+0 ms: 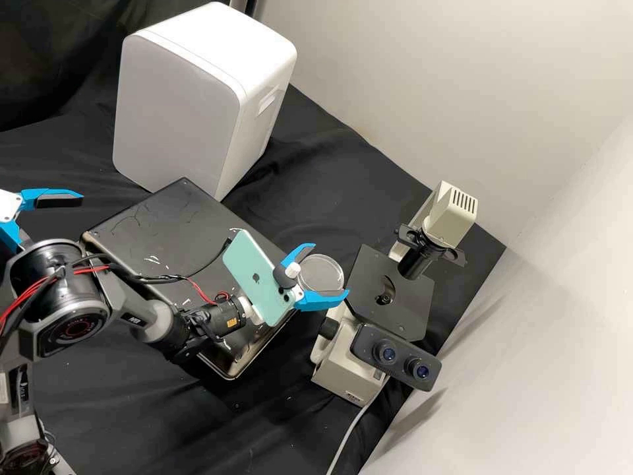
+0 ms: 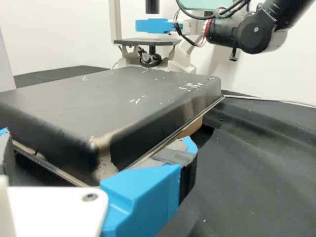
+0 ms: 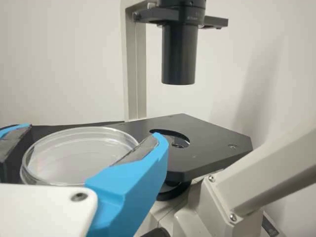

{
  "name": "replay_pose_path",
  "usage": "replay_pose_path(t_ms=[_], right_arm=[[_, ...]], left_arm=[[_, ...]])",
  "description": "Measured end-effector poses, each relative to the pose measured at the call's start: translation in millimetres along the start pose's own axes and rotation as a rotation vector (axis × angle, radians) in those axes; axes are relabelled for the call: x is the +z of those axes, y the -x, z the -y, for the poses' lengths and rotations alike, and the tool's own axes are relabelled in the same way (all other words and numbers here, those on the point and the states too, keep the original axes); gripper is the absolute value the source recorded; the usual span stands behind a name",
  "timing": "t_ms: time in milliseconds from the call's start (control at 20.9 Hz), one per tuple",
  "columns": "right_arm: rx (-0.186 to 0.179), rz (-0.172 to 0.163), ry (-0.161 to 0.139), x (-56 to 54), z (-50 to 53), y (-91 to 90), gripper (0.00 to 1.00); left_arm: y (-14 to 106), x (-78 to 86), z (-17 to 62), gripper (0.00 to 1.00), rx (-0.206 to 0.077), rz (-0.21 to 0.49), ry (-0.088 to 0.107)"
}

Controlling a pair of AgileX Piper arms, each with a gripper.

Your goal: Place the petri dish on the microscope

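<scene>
Where the black cloth (image 1: 330, 171) lies in soft folds over the bench, we find the microscope (image 1: 343, 369) standing near the pale wall. It has a cream, boxy body, a flat matte-black stage (image 1: 409, 316) with a round opening (image 3: 170, 138), a dark cylindrical tube (image 3: 179, 49) hanging above it, and two blue-tinted eyepieces (image 1: 386, 354) at the front. The petri dish (image 1: 322, 267) is a shallow round of clear plastic with a low glossy rim. It sits at the stage's near edge, short of the opening, and we cannot tell whether its base touches the stage. The right gripper (image 1: 326, 272) has its two blue fingers (image 3: 133, 173) closed on the dish's rim from opposite sides. A mint-green phone (image 1: 254, 277) with a smooth back rides on that arm's wrist.

The left gripper (image 1: 41, 212) hangs by a dark flat slab (image 1: 178, 224), at the corner farthest from the microscope. The slab's top is scuffed, cracked and flecked with pale scratches, and it rests on a thin metal base (image 2: 197, 114). This gripper's fingers (image 2: 148, 197) are spread wide and hold nothing. The slab's rounded corner lies between them in the left wrist view, and we cannot tell if either finger touches it. Behind the slab stands a white box (image 1: 198, 99) with rounded corners and a smooth matte shell.
</scene>
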Motion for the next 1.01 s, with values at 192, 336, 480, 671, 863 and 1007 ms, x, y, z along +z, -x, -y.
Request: replay_pose_path(t_ms=[192, 336, 480, 671, 863, 1007], right_arm=[[0.008, 0.044, -0.005, 6.7, 1.1, -16.0, 0.0], [0.001, 0.086, -0.016, 12.2, 3.0, -25.3, 0.0], [0.012, 0.089, -0.016, 14.6, -0.3, -32.6, 0.0], [0.034, 0.103, -0.018, 22.9, -4.2, -43.1, 0.0], [0.033, 0.113, 0.005, 27.3, -4.8, -56.0, 0.0], [0.028, 0.118, 0.006, 30.2, -3.3, -68.9, 0.0]], left_arm=[[0.0, 0.0, 0.0, 1.0, 0.0, 0.0, 0.0], [-0.4, -0.1, -0.4, 1.0, 0.002, 0.0, -0.001], [-0.4, -0.1, -0.3, 1.0, 0.001, 0.0, 0.0], [-0.5, 0.2, -0.2, 1.0, 0.0, 0.002, -0.001], [-0.6, 0.5, 0.1, 1.0, -0.001, 0.004, 0.0], [-0.9, 0.7, 0.7, 1.0, -0.004, 0.005, 0.0]])
